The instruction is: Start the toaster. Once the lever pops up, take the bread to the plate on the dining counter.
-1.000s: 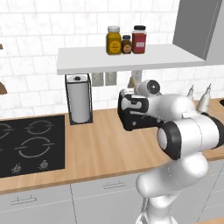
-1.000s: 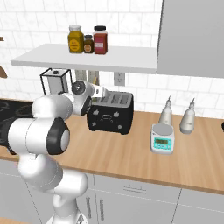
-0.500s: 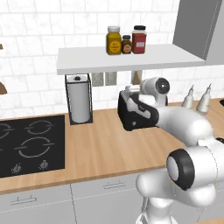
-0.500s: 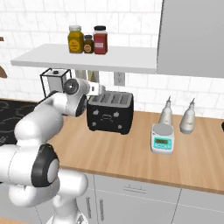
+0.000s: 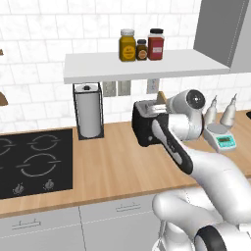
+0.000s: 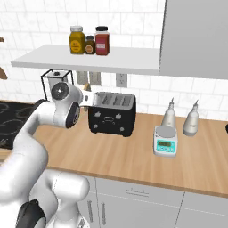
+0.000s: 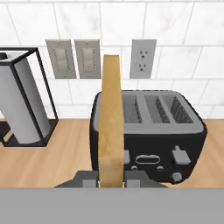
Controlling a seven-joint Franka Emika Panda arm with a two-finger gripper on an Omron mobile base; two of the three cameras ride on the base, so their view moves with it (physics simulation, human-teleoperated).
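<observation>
One slice of bread [image 7: 109,127], clamped edge-on between the closed fingers of the gripper [image 7: 110,178], hangs just clear of the toaster [image 7: 157,135] on the wall counter; carry it level, firmly gripped, well above the slots.

Tan bread [image 7: 109,127] with a browner crust, black toaster [image 7: 151,133], light-wood counter [image 5: 112,169], white tiled wall [image 6: 26,18].

Tan bread [image 7: 109,127] stands edge-on before the black toaster [image 7: 157,131].
</observation>
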